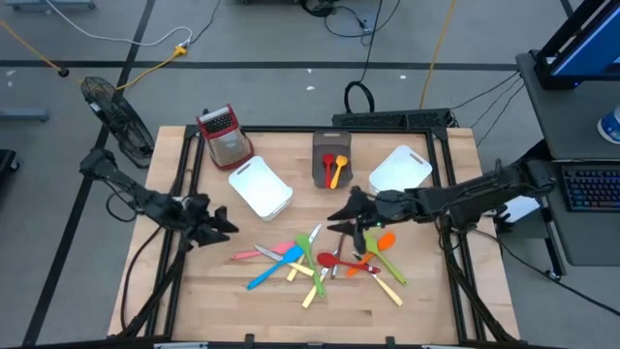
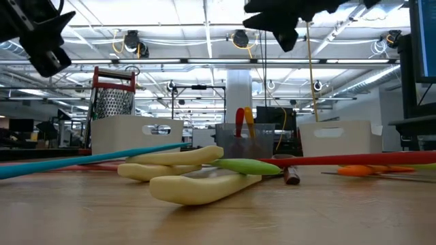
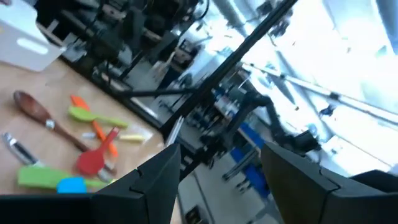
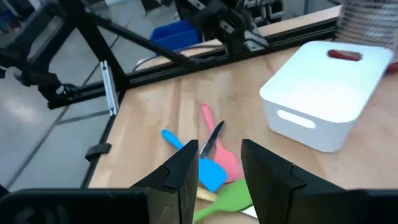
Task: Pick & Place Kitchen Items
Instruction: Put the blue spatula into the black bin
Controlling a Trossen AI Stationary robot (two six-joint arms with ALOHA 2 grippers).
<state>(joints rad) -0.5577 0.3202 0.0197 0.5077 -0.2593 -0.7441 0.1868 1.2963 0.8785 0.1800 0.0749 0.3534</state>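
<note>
The kitchen items (image 1: 325,260) lie in a loose pile on the wooden table near its front middle: blue, pink, green, red, orange and cream-handled utensils. A red one and an orange one stand in the grey bin (image 1: 331,160). My left gripper (image 1: 221,226) hovers open, left of the pile and above the table, with nothing between its fingers (image 3: 155,183). My right gripper (image 1: 341,215) hovers open over the pile's far right part. Its wrist view looks past empty fingers (image 4: 186,177) at a blue spatula (image 4: 200,167), a pink one (image 4: 219,144) and a green one (image 4: 231,198).
Two white bins (image 1: 260,186) (image 1: 399,173) stand behind the pile, either side of the grey bin. A red-topped metal grater (image 1: 225,134) stands at the far left. A black frame (image 1: 455,233) runs round the table's edges. In the low view both grippers (image 2: 42,41) (image 2: 285,24) hang well above the utensils.
</note>
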